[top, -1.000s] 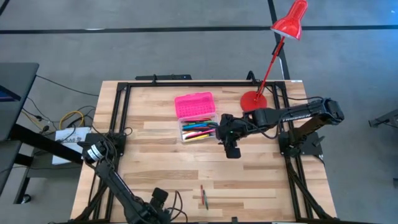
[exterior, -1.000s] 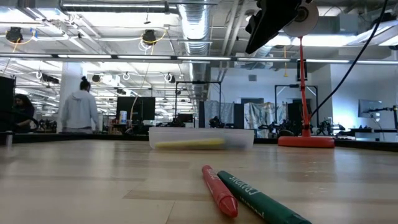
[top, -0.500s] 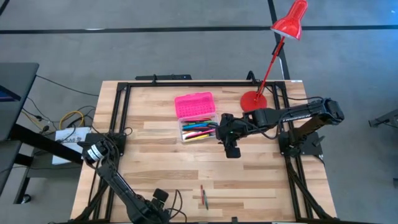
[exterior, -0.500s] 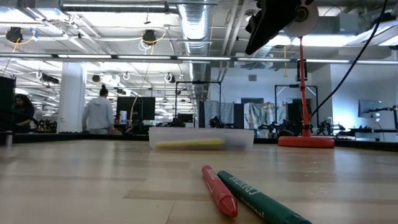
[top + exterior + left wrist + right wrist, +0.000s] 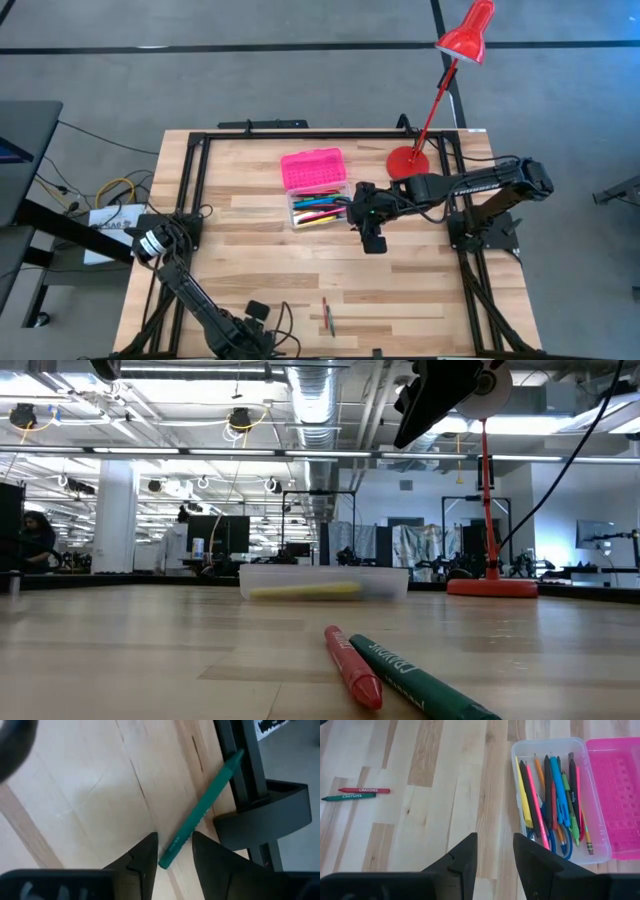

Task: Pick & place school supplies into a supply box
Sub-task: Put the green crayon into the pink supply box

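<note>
Nearly filled: supply box mid-desk, pink lid flung back for access. Left outside, near the front edge: red crayon and two green crayons. Left pincer parted, straddling the green one apart from the red, apparently to grasp. Right pincer parted, empty, beside the box.

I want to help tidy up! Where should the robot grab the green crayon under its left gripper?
Probably around the middle of the green crayon, coming straight down with the left gripper, fingers either side of its thin length. It lies flat on the table, apart from the red crayon.
</note>
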You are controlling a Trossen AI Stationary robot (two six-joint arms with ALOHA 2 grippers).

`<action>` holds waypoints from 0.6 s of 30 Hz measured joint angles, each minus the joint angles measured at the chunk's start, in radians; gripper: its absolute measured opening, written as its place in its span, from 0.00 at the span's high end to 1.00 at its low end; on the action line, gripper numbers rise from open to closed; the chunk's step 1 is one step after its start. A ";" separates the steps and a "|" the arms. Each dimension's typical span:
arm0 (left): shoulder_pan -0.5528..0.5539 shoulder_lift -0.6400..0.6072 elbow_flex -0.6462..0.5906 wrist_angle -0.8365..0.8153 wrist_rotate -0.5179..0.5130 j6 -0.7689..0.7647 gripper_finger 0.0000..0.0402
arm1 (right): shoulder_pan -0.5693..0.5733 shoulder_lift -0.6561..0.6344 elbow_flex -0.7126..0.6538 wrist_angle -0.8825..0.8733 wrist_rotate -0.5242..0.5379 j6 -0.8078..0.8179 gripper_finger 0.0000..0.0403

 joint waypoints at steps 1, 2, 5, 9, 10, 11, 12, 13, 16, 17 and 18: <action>0.000 0.000 -0.001 0.001 -0.004 -0.018 0.73 | 0.000 0.000 0.000 -0.001 0.000 0.000 0.71; 0.001 0.000 -0.001 0.001 -0.011 -0.050 0.74 | 0.000 0.000 0.000 -0.001 0.000 0.000 0.71; 0.019 0.000 0.000 -0.016 -0.031 -0.221 0.79 | 0.000 0.000 0.000 -0.004 0.000 0.000 0.71; 0.052 0.002 0.001 -0.065 -0.023 -0.437 0.87 | 0.000 0.000 0.000 -0.006 0.000 0.000 0.71; 0.059 0.002 -0.001 -0.072 -0.024 -0.471 0.90 | 0.000 0.000 0.000 -0.006 0.000 0.000 0.71; 0.066 0.002 -0.004 -0.073 -0.025 -0.506 0.92 | 0.000 0.000 0.000 -0.006 0.000 0.000 0.71; 0.072 0.001 -0.008 -0.073 -0.024 -0.544 0.94 | 0.000 0.000 0.000 -0.006 0.000 0.000 0.71; 0.079 0.001 -0.012 -0.077 -0.023 -0.588 0.95 | 0.000 0.000 0.000 -0.006 0.001 0.000 0.71; 0.102 0.001 -0.030 -0.092 -0.024 -0.762 0.98 | 0.000 0.000 0.000 -0.006 0.004 0.001 0.71; 0.110 0.001 -0.035 -0.103 -0.034 -0.830 0.98 | 0.000 0.000 0.000 -0.006 0.004 0.002 0.71; 0.119 0.000 -0.040 -0.109 -0.040 -0.890 0.97 | 0.000 0.000 0.000 -0.005 0.005 0.002 0.71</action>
